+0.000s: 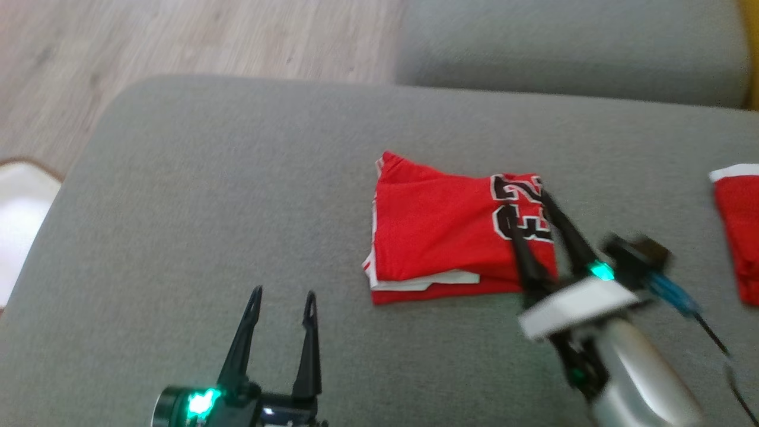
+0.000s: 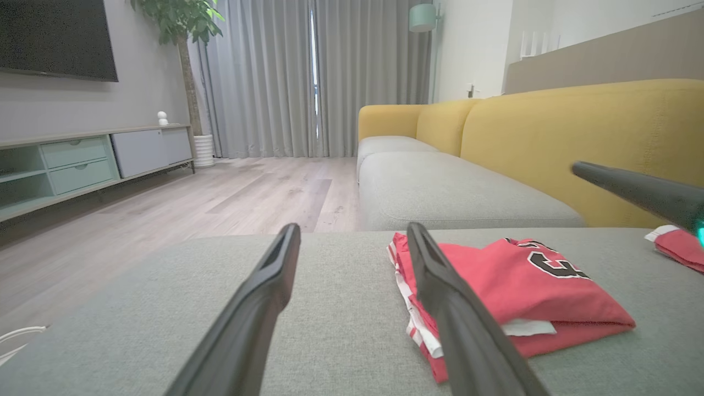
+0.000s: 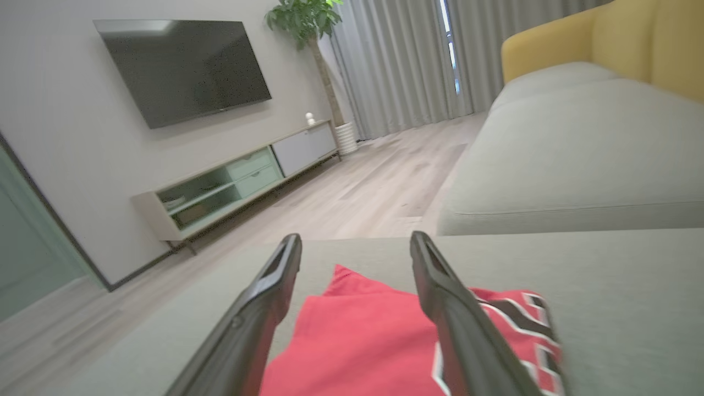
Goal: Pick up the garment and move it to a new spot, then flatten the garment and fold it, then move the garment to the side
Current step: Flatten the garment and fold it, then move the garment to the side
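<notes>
Room: a living room with a wooden floor (image 1: 178, 41), grey curtains (image 2: 264, 77), a television (image 3: 181, 66) on the wall and a low cabinet (image 3: 236, 181) under it.
Surface: a broad grey cushion (image 1: 207, 178), with a yellow-backed sofa (image 2: 577, 137) beyond it.
Garment: a red jersey (image 1: 450, 231) with black, white-edged numbers. It lies folded into a rough rectangle, flat on the cushion and right of the middle. White trim shows along its left and near edges.
Right arm: the pale forearm (image 1: 640, 379) comes in from the lower right of the head view and slants up and to the left. This puts the gripper over the jersey's right end.
Right gripper (image 1: 529, 210): the fingers stand apart and clamp nothing. Their tips lie over the printed numbers. From the wrist, the right gripper (image 3: 356, 237) has red cloth showing between and below its two fingers.
Left arm: low at the lower left of the head view, pointing up that view, left of the jersey and apart from it.
Left gripper (image 1: 283, 293): the fingers are spread wide and hold nothing, above bare cushion.
Other cloth: a second red cloth (image 1: 738, 225) with a white edge lies at the right of the cushion, well apart from the jersey. The picture's edge cuts it off.
Hard to make out: the right wrist is blurred in the head view. The fingers hide part of the numbers. Whether the right fingertips touch the cloth cannot be told.
</notes>
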